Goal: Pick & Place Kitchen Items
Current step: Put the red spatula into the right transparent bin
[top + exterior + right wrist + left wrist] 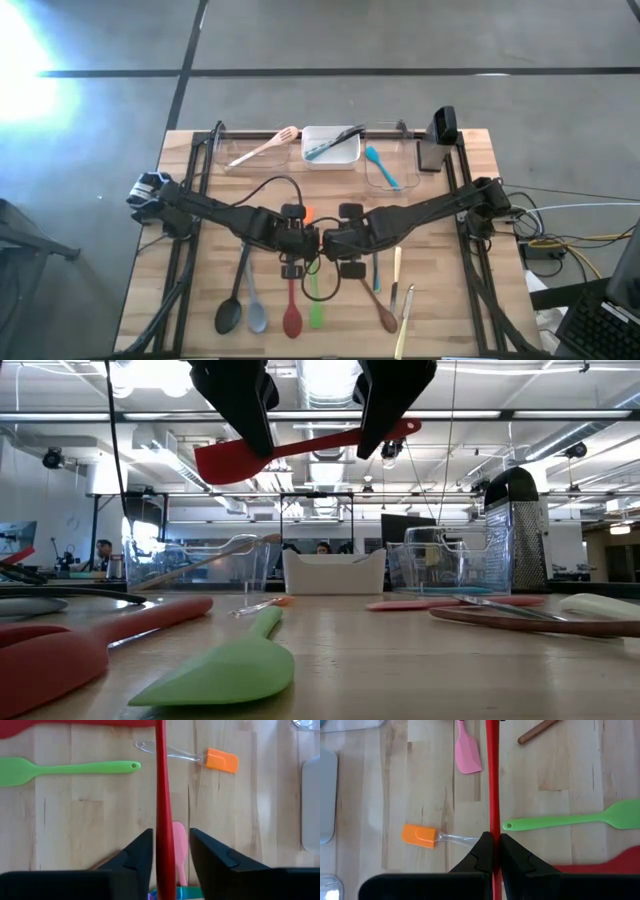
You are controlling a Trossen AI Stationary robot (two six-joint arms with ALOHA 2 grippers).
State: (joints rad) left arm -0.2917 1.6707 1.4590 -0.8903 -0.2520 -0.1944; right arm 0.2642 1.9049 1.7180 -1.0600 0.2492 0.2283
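White tub (331, 150) holding dark utensils, clear tub (385, 165) with blue spatula (381, 167) (tilted), left gripper (493, 851) clamped on red spatula (300, 448), right gripper (168, 845) apart.

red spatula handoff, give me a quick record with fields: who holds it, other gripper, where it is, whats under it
item: red spatula, lifted above the table, roughly level
left gripper: shut on the red spatula's handle
right gripper: fingers either side of the handle, gaps visible, not yet clamped
position: mid-table, both arms meeting at the centre
below it: green spatula, orange spatula, pink spatula lying on the wood
tubs: along the far edge; blue spatula in the right one
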